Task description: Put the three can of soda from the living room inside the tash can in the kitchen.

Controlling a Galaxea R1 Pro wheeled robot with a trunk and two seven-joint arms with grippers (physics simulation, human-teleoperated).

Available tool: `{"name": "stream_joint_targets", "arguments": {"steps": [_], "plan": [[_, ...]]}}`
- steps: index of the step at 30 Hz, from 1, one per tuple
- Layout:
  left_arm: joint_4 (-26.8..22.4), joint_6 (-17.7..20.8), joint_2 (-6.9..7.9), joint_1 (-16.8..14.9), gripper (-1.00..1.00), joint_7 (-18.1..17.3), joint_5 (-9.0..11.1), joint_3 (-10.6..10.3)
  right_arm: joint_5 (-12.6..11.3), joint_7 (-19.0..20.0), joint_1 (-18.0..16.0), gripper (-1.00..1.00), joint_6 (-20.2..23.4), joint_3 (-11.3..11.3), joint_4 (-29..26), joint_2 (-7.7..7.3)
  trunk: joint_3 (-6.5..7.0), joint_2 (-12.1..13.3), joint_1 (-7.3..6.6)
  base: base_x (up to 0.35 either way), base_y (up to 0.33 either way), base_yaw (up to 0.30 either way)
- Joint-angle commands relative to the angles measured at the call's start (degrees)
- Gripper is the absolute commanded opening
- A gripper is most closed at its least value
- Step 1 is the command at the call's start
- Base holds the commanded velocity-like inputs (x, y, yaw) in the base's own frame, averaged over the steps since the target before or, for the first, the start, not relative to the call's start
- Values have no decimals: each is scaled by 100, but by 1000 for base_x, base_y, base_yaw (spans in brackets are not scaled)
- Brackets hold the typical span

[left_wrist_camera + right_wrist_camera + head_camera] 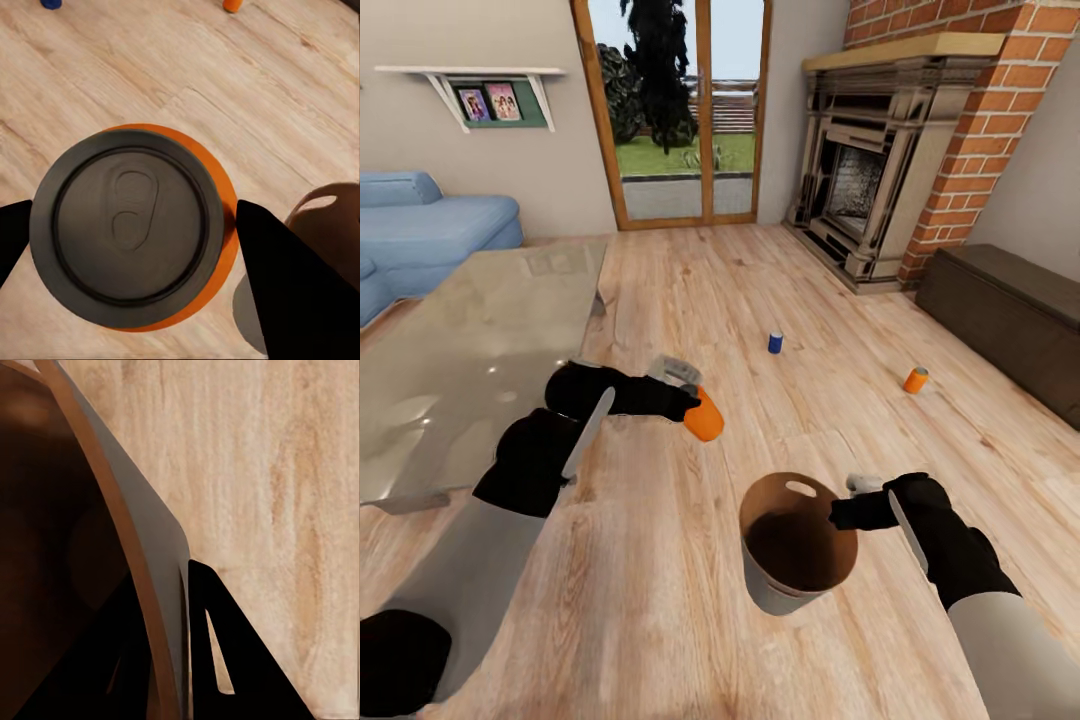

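Note:
My left gripper (695,403) is shut on an orange soda can (705,417), held above the wooden floor to the left of the trash can (797,545). In the left wrist view the can's grey lid (129,225) sits between my two dark fingers (289,292). My right gripper (840,513) is shut on the trash can's rim (142,585), one finger inside and one outside the wall. The pail is grey outside and brown inside. A blue can (775,342) and a second orange can (915,379) stand on the floor further ahead.
A low glass-topped grey table (480,340) stands at the left, with a blue sofa (420,235) behind it. The brick fireplace (900,160) and a dark low bench (1010,320) line the right side. Glass doors (675,110) are straight ahead.

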Motion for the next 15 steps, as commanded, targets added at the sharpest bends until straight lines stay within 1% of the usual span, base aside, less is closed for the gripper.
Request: {"name": "stream_joint_targets", "arguments": {"steps": [1,3,4,5,6,7,8,10,15], "plan": [[207,0,-51,-132,-100,-17,-3,-124,-169,24,-47,-100,26,32,245,1,20,41,-23,0,0,0],[365,0,-145,-237,-100,-23,0,-209,-164,22,-128,-100,26,58,453,1,55,121,-67,0,0,0],[508,0,-246,-309,-100,-27,-3,-272,-161,20,-223,-100,26,103,602,4,73,162,-89,0,0,0],[577,0,-291,-335,-100,-29,-8,-300,-160,21,-265,-100,26,143,656,3,73,162,-89,0,0,0],[701,0,-365,-371,-100,-26,-14,-366,-160,22,-328,-100,26,241,734,2,73,162,-89,0,0,0],[748,0,-395,-384,-100,-21,-17,-404,-159,25,-351,-100,26,290,762,2,73,162,-89,0,0,0],[862,0,-481,-414,-100,-3,-22,-607,-158,25,-406,-100,26,412,827,1,73,162,-89,0,0,0],[897,0,-510,-421,-100,7,-24,-739,-156,27,-424,-100,26,453,849,1,73,162,-89,0,0,0],[896,0,-533,-424,-100,2,-8,-847,-156,32,-475,-100,26,485,866,2,73,162,-89,0,0,0]]}}
